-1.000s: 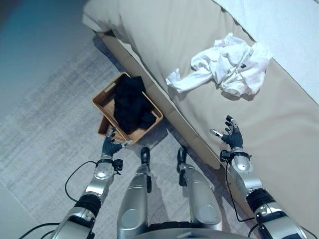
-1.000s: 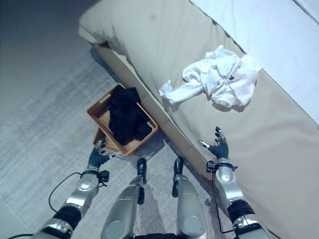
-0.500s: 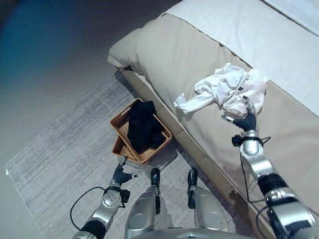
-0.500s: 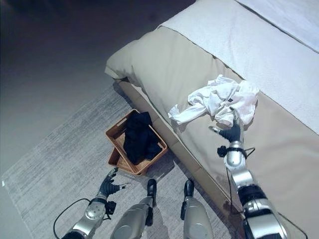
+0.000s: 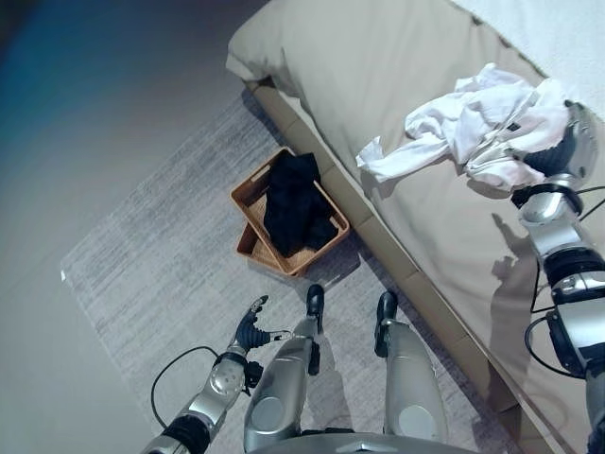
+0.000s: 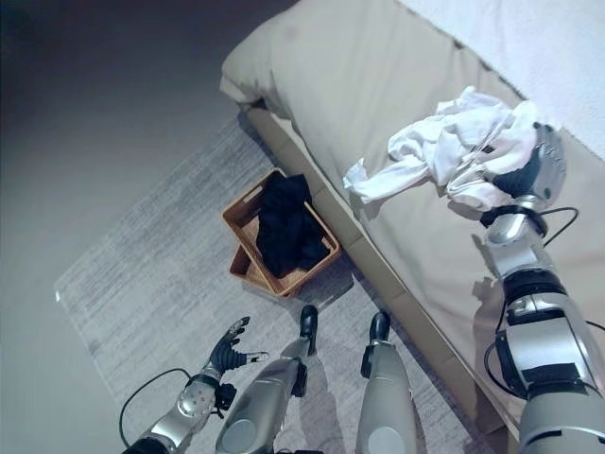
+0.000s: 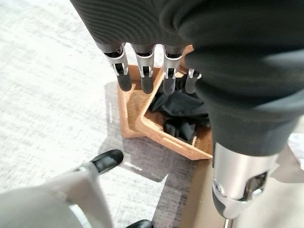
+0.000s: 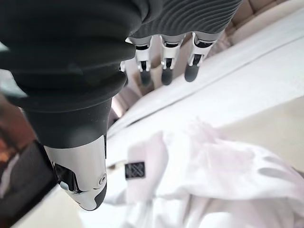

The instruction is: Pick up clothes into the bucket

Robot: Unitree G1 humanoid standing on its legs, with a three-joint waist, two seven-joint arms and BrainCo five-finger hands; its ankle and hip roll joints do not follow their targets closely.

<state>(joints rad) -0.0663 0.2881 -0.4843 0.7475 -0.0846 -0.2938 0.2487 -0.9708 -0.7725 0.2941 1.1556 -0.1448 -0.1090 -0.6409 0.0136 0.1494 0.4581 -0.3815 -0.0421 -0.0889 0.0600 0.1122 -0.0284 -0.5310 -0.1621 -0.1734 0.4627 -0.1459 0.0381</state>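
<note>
- The white clothes [image 5: 477,128] are lying crumpled on the tan bed [image 5: 378,66], with one sleeve-like tail trailing toward the bed's near edge, so the heap's long axis is running roughly across the bed from that tail to the bulk at the far side.
- The right robot hand [image 6: 526,173] is hovering right at the bulky end of the heap, just beside or touching the cloth; in its wrist view its fingers [image 8: 164,71] are hanging straight and spread above the white fabric, gripping nothing (no pinch yet).
- The cloth is lying directly under and slightly ahead of that palm, so I judge that a short drop and a curl of the fingers is what the grasp is calling for.
- The wicker bucket [image 5: 248,194] is sitting on the grey rug [image 5: 142,255] against the bed's side, already holding dark clothes [image 5: 295,200], well apart from the white heap.
- The left robot hand [image 5: 251,330] is idling low over the rug, fingers relaxed and spread, nearer the bucket than the heap.
</note>
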